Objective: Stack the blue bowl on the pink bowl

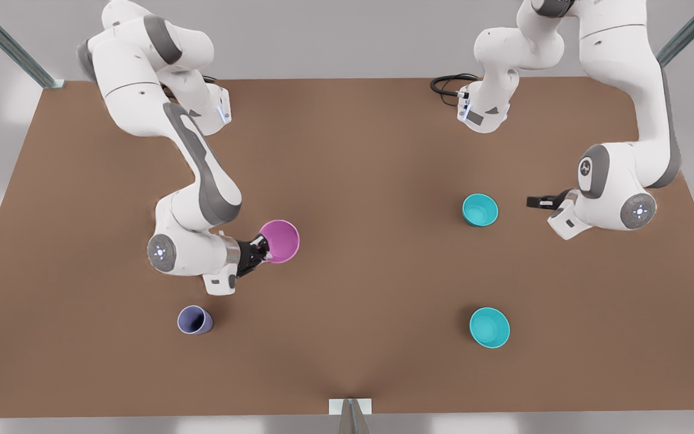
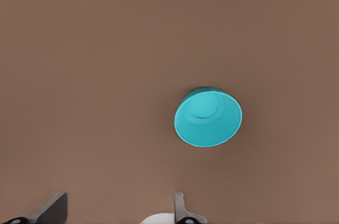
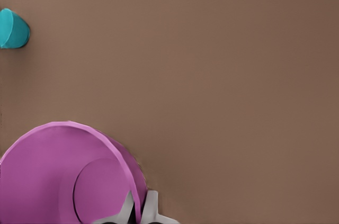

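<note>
brown tabletop (image 1: 347, 361) is lying under everything, and nearest the camera we are seeing a purple-grey cup (image 1: 194, 319) toward the front view's left and a brighter turquoise bowl (image 1: 489, 327) toward its right. farther in, our right gripper (image 1: 264, 248) is pinching the rim of the pink bowl (image 1: 280, 241), one finger inside the wall and one outside, with the bowl looking tilted in the grasp. beyond that, toward the front view's right, the blue bowl (image 1: 479, 210) is sitting upright on the table, well apart from the pink one. our left gripper (image 1: 534, 201) is waiting just beside it with fingers spread wide and holding nothing. we are judging both bowls to be light, stiff, smooth plastic, so a rim pinch across the thin wall is looking like the surest hold, though a slick wall could be letting it swing.
</note>
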